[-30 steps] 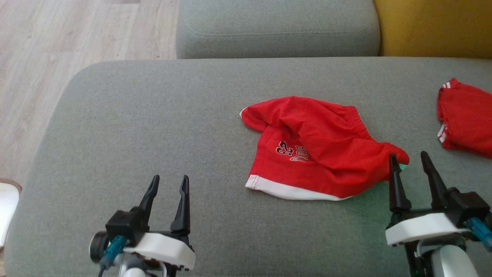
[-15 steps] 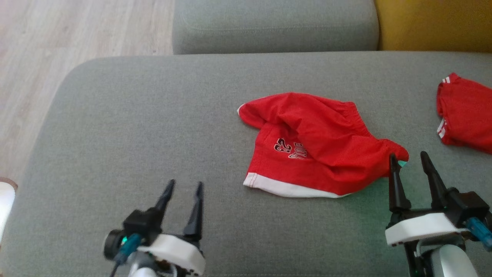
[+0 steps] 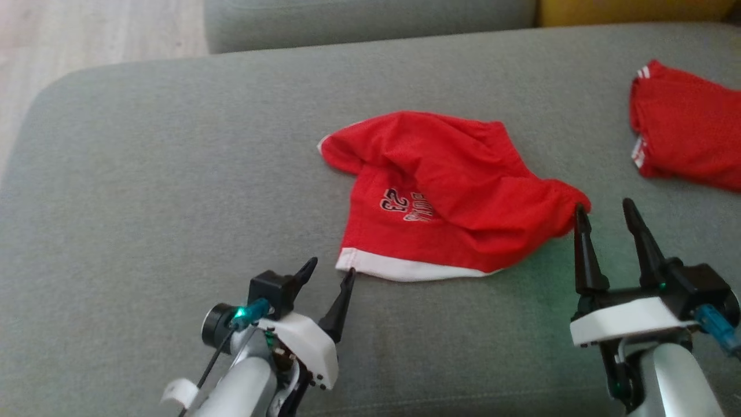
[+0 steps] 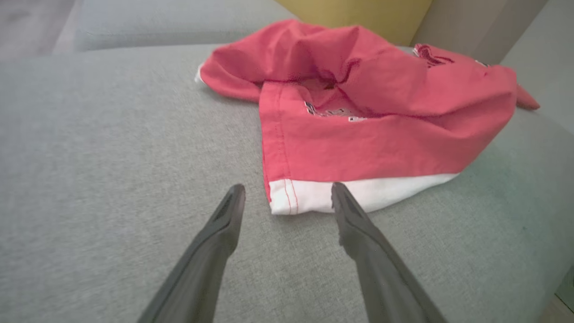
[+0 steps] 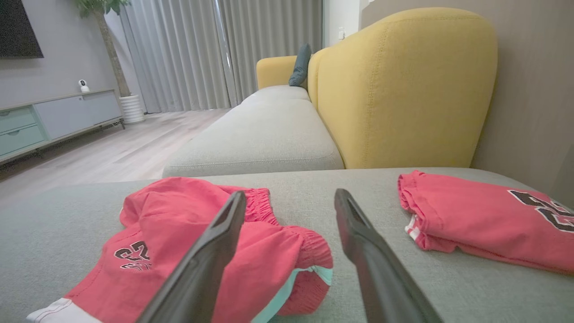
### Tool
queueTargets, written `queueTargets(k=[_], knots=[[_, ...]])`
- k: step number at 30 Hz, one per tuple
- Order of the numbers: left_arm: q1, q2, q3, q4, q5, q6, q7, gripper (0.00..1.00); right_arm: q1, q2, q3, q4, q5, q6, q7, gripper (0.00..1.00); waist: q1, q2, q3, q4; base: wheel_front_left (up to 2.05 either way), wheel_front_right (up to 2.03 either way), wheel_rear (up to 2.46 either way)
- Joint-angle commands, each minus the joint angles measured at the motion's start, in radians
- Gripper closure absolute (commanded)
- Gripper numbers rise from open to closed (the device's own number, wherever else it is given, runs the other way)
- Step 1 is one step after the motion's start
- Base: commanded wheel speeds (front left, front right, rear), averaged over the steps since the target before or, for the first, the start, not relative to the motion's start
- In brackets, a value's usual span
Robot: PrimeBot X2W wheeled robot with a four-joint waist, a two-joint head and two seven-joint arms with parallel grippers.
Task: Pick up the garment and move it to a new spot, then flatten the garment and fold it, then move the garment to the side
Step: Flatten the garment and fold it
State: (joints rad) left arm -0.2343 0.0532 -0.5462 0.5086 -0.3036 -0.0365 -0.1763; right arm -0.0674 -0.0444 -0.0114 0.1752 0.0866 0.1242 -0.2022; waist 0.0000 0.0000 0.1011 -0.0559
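Observation:
The garment [image 3: 451, 191] lies crumpled mid-cushion: bright red, with a white hem band along its near edge and a black-and-white number. My left gripper [image 3: 330, 268] is open at the hem's near left corner. In the left wrist view its fingers [image 4: 358, 233] stand to either side of that white corner of the garment [image 4: 381, 134], low over the cushion. My right gripper [image 3: 603, 205] is open, its left fingertip against the garment's bunched right end. In the right wrist view the right gripper [image 5: 289, 194] stands over the garment [image 5: 188, 233] at that end.
A second red garment [image 3: 689, 133], folded, with white double stripes, lies at the far right of the grey cushion [image 3: 173, 174]; it also shows as a folded red piece [image 5: 484, 215]. Behind are another grey cushion [image 3: 347, 23] and a yellow backrest [image 5: 403, 89]. Wooden floor [image 3: 87, 29] lies to the left.
The head camera has shifted. My left gripper has moved forward and to the right, up to the garment's white hem corner. The right gripper stays at the garment's right end.

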Motion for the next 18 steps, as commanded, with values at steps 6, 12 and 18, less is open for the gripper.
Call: queueTargets(k=[6, 12, 18], knots=[[-0.109, -0.003, -0.006, 0.083, -0.048, 0.006, -0.019, 0.0, -0.05, -0.006, 0.029, -0.026, -0.003, 0.007, -0.011, 0.0, 0.0, 0.0, 0.041, -0.055, 0.0, 0.0, 0.0], [-0.147, -0.003, -0.021, 0.158, -0.076, 0.013, -0.04, 0.0, -0.057, -0.006, 0.03, -0.021, -0.003, 0.007, -0.016, 0.0, 0.0, 0.0, 0.052, -0.079, 0.0, 0.0, 0.0], [-0.167, -0.003, -0.046, 0.189, -0.093, 0.008, -0.052, 0.0, -0.057, -0.006, 0.029, -0.017, -0.002, 0.007, -0.019, 0.0, 0.0, 0.0, 0.056, -0.091, 0.0, 0.0, 0.0]])
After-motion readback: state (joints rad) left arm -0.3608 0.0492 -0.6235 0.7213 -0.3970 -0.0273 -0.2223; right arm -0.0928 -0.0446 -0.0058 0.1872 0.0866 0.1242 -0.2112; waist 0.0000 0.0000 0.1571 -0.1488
